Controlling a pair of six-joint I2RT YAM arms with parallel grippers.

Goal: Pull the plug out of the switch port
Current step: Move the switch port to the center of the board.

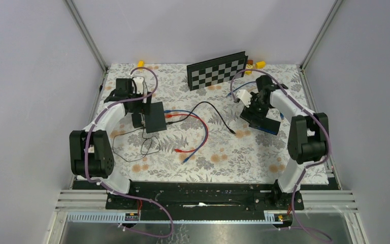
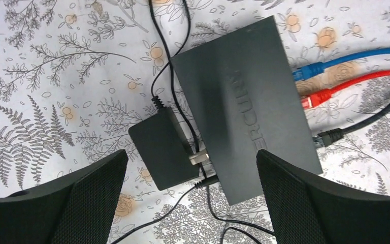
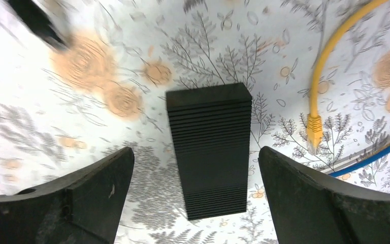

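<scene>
My left gripper hangs with its fingers spread wide and empty over the switch and the small black box touching its side. If I drop down here, I might pinch that box or its thin wire.

The blue plug, red plug and black plug sit at the switch's right edge. If nothing holds the switch down, a tug may drag it along.

My right gripper, wide and empty too, is well apart over a black block. It is near a loose yellow cable that I could grab by mistake.
</scene>
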